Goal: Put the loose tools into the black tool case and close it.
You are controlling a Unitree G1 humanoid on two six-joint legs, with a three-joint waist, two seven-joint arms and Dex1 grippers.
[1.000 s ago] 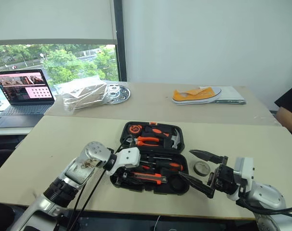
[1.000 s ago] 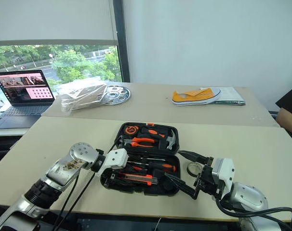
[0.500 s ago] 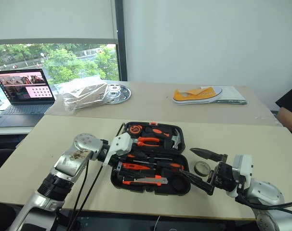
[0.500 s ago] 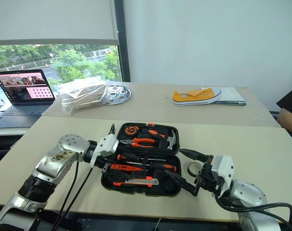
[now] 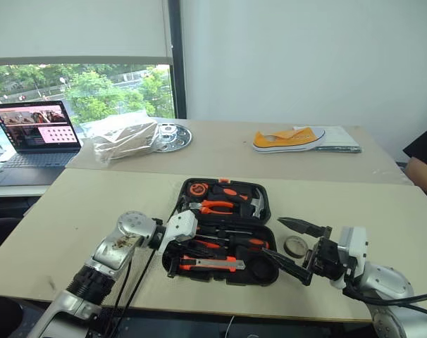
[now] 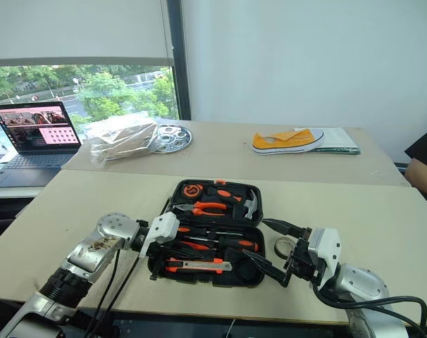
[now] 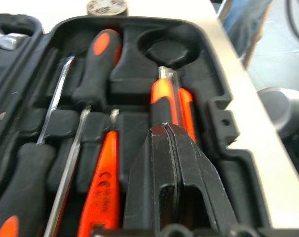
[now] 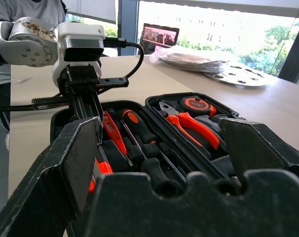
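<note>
The black tool case (image 5: 264,276) lies open on the near table. Its front half holds the two screwdrivers (image 5: 250,242), a slim orange tester screwdriver (image 7: 102,190) and the utility knife (image 5: 212,264). My left gripper (image 7: 165,129) hovers low over the left end of that half, pointing along the utility knife (image 7: 163,98), shut with nothing between its fingers. The tape roll (image 5: 296,247) lies on the table just right of the case. My right gripper (image 8: 159,126) hangs wide open over that spot, facing the case, holding nothing.
The case lid (image 5: 262,191) holds orange-handled pliers (image 5: 217,206), a hammer (image 5: 256,204) and a tape measure (image 5: 197,189). On the far table are a plastic bag (image 5: 122,141), a metal disc (image 5: 172,135) and a yellow shoe (image 5: 287,139); a laptop stands on a separate surface to its left. A person sits at the right edge (image 5: 423,162).
The left gripper lifted toward the case's back-left corner, then came back down over its front-left end and shut. The right arm has kept still.
</note>
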